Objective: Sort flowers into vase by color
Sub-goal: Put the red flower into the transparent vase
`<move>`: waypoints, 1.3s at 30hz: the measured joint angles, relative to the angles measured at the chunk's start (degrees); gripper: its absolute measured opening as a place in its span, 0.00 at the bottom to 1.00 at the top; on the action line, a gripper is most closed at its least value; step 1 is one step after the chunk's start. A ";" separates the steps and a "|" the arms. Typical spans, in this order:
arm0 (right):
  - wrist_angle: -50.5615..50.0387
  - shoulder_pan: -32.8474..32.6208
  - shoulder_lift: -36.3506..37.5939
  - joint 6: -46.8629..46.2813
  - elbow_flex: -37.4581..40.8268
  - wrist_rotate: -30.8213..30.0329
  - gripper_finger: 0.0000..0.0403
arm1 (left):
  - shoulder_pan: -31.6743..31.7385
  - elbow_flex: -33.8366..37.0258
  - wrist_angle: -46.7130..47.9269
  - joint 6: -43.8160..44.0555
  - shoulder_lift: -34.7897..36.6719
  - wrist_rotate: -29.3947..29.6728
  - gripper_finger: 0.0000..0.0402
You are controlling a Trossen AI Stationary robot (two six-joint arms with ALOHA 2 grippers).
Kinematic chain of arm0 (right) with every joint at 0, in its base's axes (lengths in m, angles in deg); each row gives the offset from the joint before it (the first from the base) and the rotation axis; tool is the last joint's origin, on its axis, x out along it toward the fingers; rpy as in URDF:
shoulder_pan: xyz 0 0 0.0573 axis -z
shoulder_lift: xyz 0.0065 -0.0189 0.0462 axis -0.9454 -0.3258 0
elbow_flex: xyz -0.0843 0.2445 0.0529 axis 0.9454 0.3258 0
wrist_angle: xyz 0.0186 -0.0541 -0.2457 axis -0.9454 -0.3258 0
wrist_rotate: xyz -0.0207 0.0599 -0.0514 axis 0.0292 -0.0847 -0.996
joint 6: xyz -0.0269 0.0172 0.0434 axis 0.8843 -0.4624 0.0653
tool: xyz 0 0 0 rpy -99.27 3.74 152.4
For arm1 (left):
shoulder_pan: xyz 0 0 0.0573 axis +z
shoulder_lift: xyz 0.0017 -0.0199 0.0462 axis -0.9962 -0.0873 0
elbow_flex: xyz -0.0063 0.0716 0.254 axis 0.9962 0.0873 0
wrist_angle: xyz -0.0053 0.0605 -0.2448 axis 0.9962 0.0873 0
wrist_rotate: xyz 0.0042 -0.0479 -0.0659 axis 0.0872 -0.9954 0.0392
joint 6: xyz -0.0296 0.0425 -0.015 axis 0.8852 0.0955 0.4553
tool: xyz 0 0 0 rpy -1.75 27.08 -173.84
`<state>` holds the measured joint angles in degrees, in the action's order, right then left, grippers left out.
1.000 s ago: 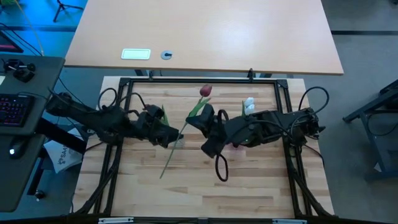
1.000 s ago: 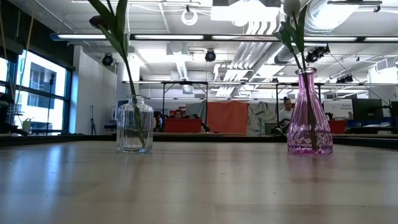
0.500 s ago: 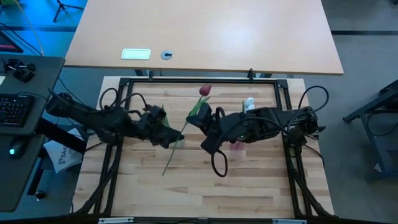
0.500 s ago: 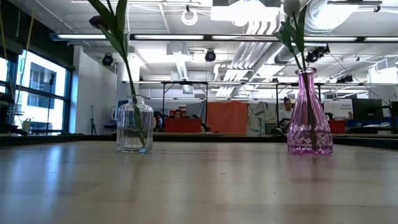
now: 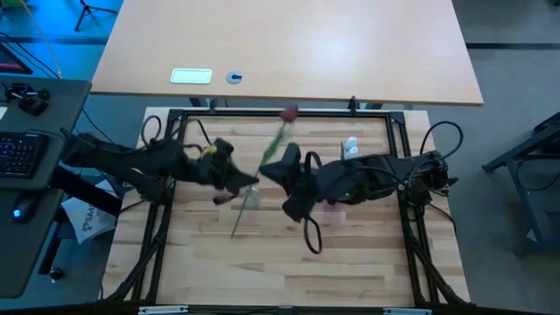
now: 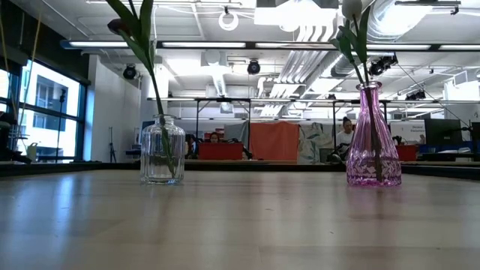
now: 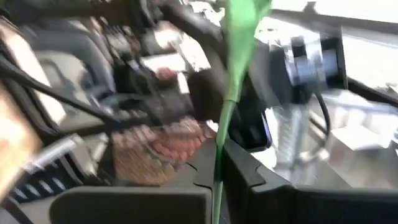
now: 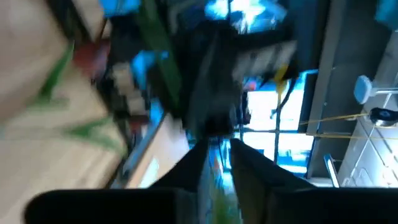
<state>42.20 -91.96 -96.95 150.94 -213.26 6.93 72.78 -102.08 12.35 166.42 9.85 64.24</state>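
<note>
A dark red flower (image 5: 287,114) on a long green stem (image 5: 248,201) slants across the table's middle, head toward the far edge. My left gripper (image 5: 251,181) is shut on that stem. My right gripper (image 5: 265,171) stands just right of it, fingers slightly apart around the same stem. A clear vase (image 6: 162,150) holds one dark red flower (image 5: 220,198) by its stem. A pink vase (image 6: 373,139) holds a white flower (image 5: 350,147). Neither gripper shows in the low view. My left gripper pinches the flower's green stem (image 7: 217,163) between its two fingers, below the leaf (image 7: 245,25) and about midway along. The fingers come level from the table's left and lie across the stem. The flower is lifted clear and slants. My right gripper has the stem between its parted fingers (image 8: 200,155); whether they touch it I cannot tell.
A black metal frame (image 5: 280,112) runs around the wooden table top. A loop of black cable (image 5: 311,236) hangs under my right arm. The pink vase (image 5: 331,206) stands beneath that arm. Bare wood lies toward the near edge.
The held flower has shifted toward the table's far edge; its head now lies by the frame's far bar and its lower end has drawn up. My left gripper has gone a little toward the far edge along with the stem.
</note>
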 joint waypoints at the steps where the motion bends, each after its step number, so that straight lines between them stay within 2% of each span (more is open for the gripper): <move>1: 1.26 -0.35 0.06 -0.63 0.00 0.41 0.16 | 0.86 0.01 1.35 -0.36 0.62 0.31 0.01; 4: 2.99 -1.34 0.47 -3.97 0.02 -0.58 0.27 | 3.65 0.11 5.28 -3.21 3.36 0.28 0.00; 8: 5.87 -2.36 1.42 -7.27 0.02 -4.11 0.39 | 7.29 0.04 13.58 -11.23 9.83 0.10 0.00; 12: 7.58 -3.62 3.14 -12.48 0.02 -7.89 0.47 | 8.18 0.04 20.42 -22.39 16.47 5.72 0.00; 17: 4.19 -2.11 7.07 -31.75 0.00 -9.15 0.49 | 3.60 0.10 24.80 -40.30 23.83 15.37 0.00; 21: -3.33 0.79 9.76 -49.69 0.00 -4.03 0.49 | -3.50 4.26 25.24 -51.21 27.44 25.56 0.00; 25: -12.23 3.29 11.20 -63.09 0.00 -1.05 0.49 | -8.92 13.37 21.01 -54.80 30.48 33.81 0.00; 28: -15.50 4.35 11.25 -68.65 0.00 -0.85 0.49 | -11.13 22.11 9.67 -56.88 33.01 36.59 0.00; 31: -15.00 4.94 10.88 -70.91 0.00 -0.40 0.49 | -11.33 29.57 -7.12 -65.32 35.45 36.68 0.00; 33: -13.86 5.00 10.39 -70.92 0.00 -0.20 0.49 | -10.38 33.26 -14.65 -70.68 37.02 37.40 0.00; 35: -13.19 5.23 9.71 -70.93 0.00 -0.02 0.49 | -8.87 35.83 -19.08 -74.45 38.66 37.22 0.00; 39: -13.08 5.89 8.50 -72.39 0.00 0.02 0.49 | -4.42 37.17 -19.74 -79.04 41.62 33.15 0.00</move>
<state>29.12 -86.07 -88.45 78.55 -213.26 6.95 68.36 -64.91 -7.38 87.38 51.46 97.39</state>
